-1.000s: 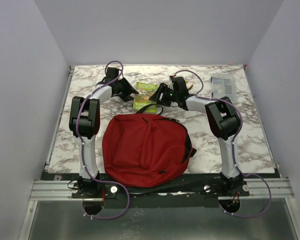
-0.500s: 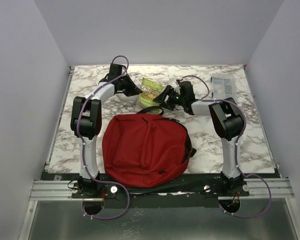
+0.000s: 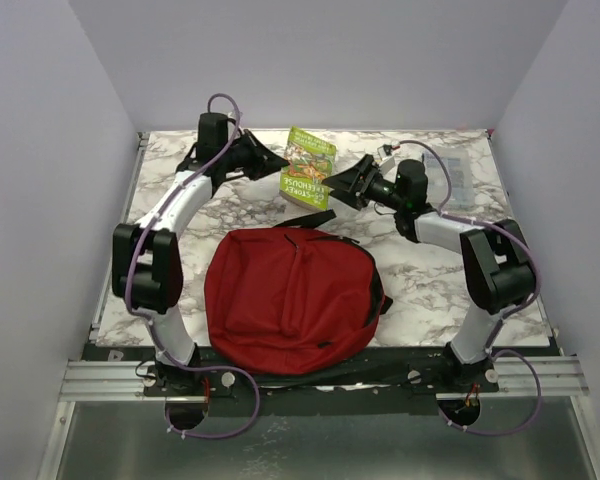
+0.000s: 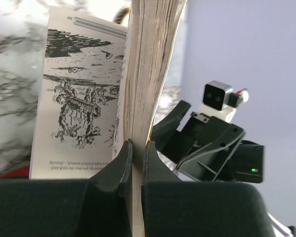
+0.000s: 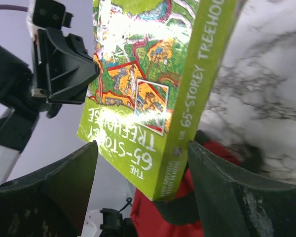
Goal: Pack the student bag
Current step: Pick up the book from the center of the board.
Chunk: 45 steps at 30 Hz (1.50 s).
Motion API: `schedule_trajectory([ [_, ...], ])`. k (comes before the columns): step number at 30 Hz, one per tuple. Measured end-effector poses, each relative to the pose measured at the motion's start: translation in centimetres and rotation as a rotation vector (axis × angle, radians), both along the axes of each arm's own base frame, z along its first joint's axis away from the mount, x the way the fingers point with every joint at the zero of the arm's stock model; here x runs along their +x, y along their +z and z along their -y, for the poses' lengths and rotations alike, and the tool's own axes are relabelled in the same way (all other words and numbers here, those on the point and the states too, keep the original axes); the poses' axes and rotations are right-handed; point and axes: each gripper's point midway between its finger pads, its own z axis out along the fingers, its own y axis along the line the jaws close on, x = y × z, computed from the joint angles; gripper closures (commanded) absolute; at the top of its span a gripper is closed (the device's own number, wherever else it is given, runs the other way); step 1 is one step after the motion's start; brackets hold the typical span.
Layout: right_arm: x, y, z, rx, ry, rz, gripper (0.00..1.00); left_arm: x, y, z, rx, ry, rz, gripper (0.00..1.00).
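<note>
1. The left gripper [image 3: 278, 172] is reaching in from the 9 o'clock side of the book, its jaws clamping together on the page edge [image 4: 136, 153].
2. The student bag [image 3: 290, 300] is lying flat at the 6 o'clock end of the marble table [image 3: 430, 290], between the two arm bases.
3. The green paperback, The 65-Storey Treehouse [image 3: 308, 168], is hanging lifted off the table at the bag's 12 o'clock.
4. The right gripper [image 3: 338, 186] is sitting at the book's 4 o'clock, its jaws standing wide apart with the spine end between them [image 5: 140, 168].
</note>
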Motion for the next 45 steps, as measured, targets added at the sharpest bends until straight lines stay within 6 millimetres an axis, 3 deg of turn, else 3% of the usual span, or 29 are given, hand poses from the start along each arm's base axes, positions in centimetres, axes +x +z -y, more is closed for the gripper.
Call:
schedule_trajectory([
  [3,-1.6,4.1,0.3,0.06,0.006,0.082,0.23,-1.9,4.5,-0.3,-0.066,0.012,0.084,1.0],
  [6,-3.6,6.3,0.6,0.093,0.015,0.12,0.22,-4.4,7.6,-0.5,-0.126,0.017,0.15,1.0],
  [10,-6.3,8.0,0.8,0.1,0.03,0.141,0.22,-8.1,9.3,-0.4,-0.177,0.015,0.185,1.0],
  [15,-11.2,11.5,-1.0,0.131,0.077,0.208,0.26,-11.7,9.7,0.4,-0.207,0.019,0.197,1.0],
  [18,-14.0,12.4,-2.2,0.153,0.074,0.219,0.34,-14.2,10.5,1.2,-0.231,0.021,0.228,1.0],
  [22,-18.3,12.1,-3.3,0.19,0.081,0.188,0.53,-18.3,12.2,1.9,-0.281,0.025,0.297,1.0],
  [28,-20.3,12.4,-3.1,0.246,0.058,0.162,0.88,-21.5,12.3,0.9,-0.329,0.09,0.351,1.0],
  [29,-20.6,12.3,-3.2,0.248,0.064,0.153,0.9,-21.9,12.2,0.7,-0.336,0.095,0.356,0.92],
  [32,-21.4,11.6,-3.5,0.225,0.094,0.146,0.96,-23.0,11.2,0.3,-0.352,0.097,0.36,0.45],
  [35,-21.1,11.3,-3.2,0.18,0.082,0.164,1.0,-24.4,9.9,-0.7,-0.359,0.102,0.369,0.17],
  [37,-20.8,11.4,-2.9,0.145,0.07,0.19,0.99,-25.8,9.5,-0.9,-0.367,0.066,0.385,0.09],
  [40,-20.7,12.2,-2.2,0.102,0.065,0.254,0.99,-27.5,9.2,-0.7,-0.341,-0.011,0.414,0.06],
  [45,-23.3,14.2,-2.0,0.081,0.176,0.351,0.99,-30.1,8.0,-0.3,-0.296,-0.15,0.418,0.02],
])
